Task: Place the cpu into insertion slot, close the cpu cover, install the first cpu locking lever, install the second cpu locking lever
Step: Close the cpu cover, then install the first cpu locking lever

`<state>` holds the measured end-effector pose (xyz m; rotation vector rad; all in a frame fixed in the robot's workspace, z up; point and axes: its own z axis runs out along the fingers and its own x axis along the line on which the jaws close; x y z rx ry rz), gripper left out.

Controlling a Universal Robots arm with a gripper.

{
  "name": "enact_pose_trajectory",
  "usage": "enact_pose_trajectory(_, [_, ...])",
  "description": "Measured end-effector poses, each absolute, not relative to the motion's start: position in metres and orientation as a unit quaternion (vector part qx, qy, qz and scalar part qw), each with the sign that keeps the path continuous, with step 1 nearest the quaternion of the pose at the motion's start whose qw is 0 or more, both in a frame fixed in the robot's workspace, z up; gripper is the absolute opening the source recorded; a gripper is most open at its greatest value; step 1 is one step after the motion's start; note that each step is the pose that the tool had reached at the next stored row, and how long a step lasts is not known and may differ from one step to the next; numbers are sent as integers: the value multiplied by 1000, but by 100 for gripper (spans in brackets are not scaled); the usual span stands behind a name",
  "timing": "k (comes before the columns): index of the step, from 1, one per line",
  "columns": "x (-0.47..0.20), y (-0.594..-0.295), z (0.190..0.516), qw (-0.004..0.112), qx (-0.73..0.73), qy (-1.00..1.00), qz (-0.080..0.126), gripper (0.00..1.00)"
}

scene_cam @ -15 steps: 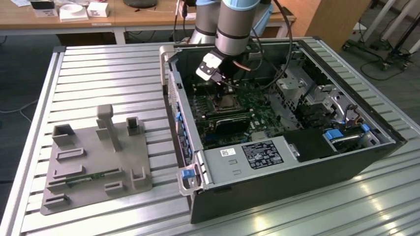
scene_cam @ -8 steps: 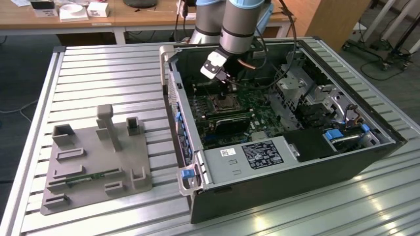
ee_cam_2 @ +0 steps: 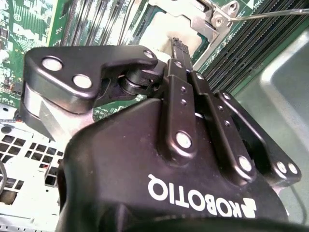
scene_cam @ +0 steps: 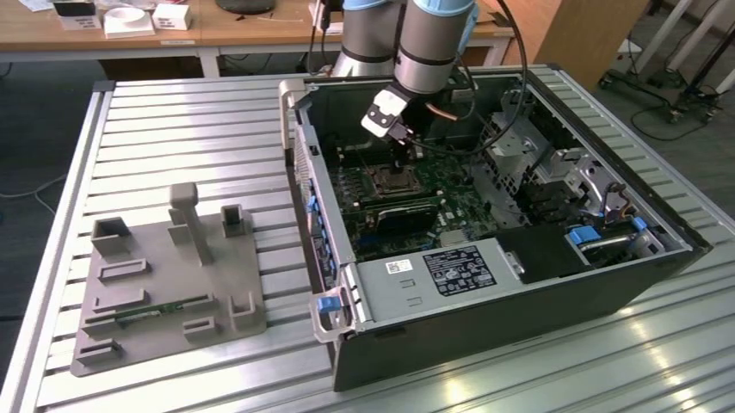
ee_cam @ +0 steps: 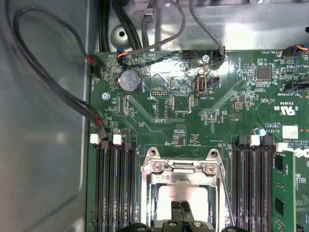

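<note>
An open computer case (scene_cam: 494,335) lies on the slatted table, and my arm reaches down into it. My gripper (scene_cam: 398,162) hangs just over the insertion slot (scene_cam: 397,179) on the green board. In both wrist views the fingers are shut together with nothing between them, and the gripper (ee_cam: 181,210) (ee_cam_2: 177,43) points at the cpu (ee_cam: 166,195) (ee_cam_2: 157,34). The cpu's pale top shows through the cut-out of the silvery cpu cover (ee_cam: 181,166) (ee_cam_2: 205,17), which lies down over the socket. A thin wire locking lever (ee_cam: 225,193) (ee_cam_2: 270,14) runs along one side of the socket.
Rows of black memory slots (ee_cam: 116,183) flank the socket, with a green memory stick (ee_cam: 282,193) beyond one set. Black cables (ee_cam: 72,101) loop along the case wall. A grey fixture plate (scene_cam: 161,284) sits on the table at the exterior view's left.
</note>
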<state>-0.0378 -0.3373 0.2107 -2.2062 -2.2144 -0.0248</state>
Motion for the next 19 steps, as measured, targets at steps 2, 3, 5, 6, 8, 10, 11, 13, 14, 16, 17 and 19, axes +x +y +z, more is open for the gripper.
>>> enact_pose_trajectory(2, [-37,-337,211,8,-706,-708,-8,10])
enact_pose_trajectory(3, [-35,-337,211,8,-706,-708,-8,10])
enact_pose_trajectory(5, [-35,-337,211,8,-706,-708,-8,10])
enact_pose_trajectory(6, [-35,-337,211,8,-706,-708,-8,10])
enact_pose_trajectory(8, [-33,-337,211,8,-706,-708,-8,10])
enact_pose_trajectory(10, [-30,-337,211,8,-706,-708,-8,10])
enact_pose_trajectory(11, [-30,-337,211,8,-706,-708,-8,10])
enact_pose_trajectory(13, [-30,-337,211,8,-706,-708,-8,10])
enact_pose_trajectory(14, [-30,-337,211,8,-706,-708,-8,10])
enact_pose_trajectory(16, [-30,-337,211,8,-706,-708,-8,10])
enact_pose_trajectory(17, [-30,-337,211,8,-706,-708,-8,10])
enact_pose_trajectory(19, [-30,-337,211,8,-706,-708,-8,10])
